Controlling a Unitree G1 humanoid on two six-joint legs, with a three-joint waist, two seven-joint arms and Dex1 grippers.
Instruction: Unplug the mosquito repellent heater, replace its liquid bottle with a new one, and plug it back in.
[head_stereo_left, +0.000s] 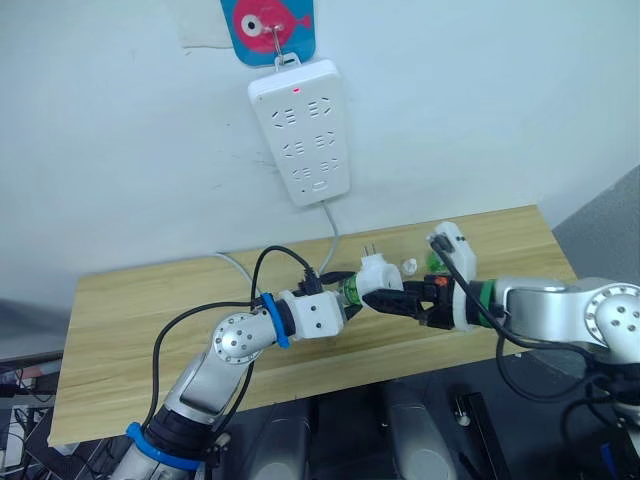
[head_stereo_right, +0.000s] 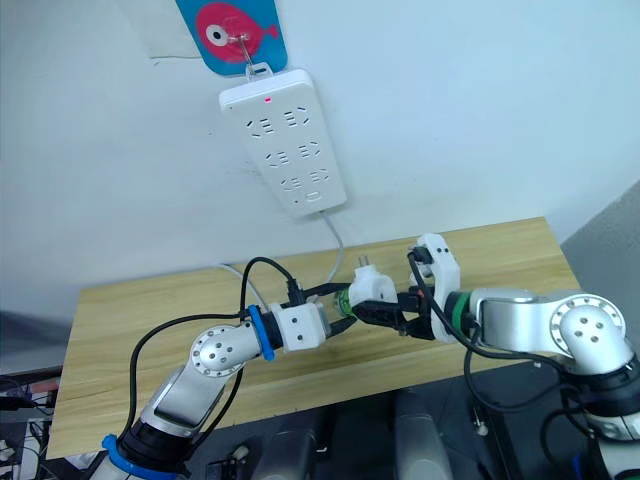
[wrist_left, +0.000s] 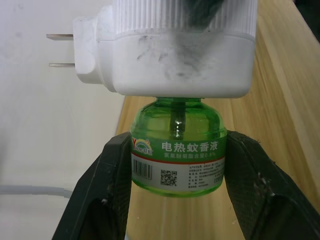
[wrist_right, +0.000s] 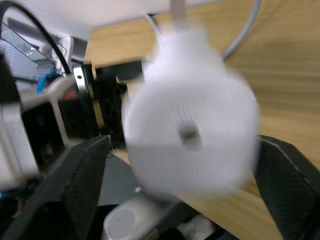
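Note:
The white mosquito repellent heater (head_stereo_left: 375, 271) hangs unplugged above the table, its two prongs pointing up toward the wall. A green liquid bottle (wrist_left: 175, 150) with a printed label is screwed into its underside. My left gripper (head_stereo_left: 349, 294) is shut on that bottle, with a black finger (wrist_left: 107, 190) pressed to each side. From the opposite side my right gripper (wrist_right: 182, 145) stands open around the heater (wrist_right: 190, 135), facing the round hole on its top. A thin gap shows beside one finger (wrist_right: 85, 175).
A long white power strip (head_stereo_left: 300, 130) with a red light hangs on the wall from a hook, and its white cable (head_stereo_left: 330, 235) drops to the wooden table (head_stereo_left: 140, 320). A small clear cap (head_stereo_left: 409, 266) and something green (head_stereo_left: 433, 262) lie behind my right wrist.

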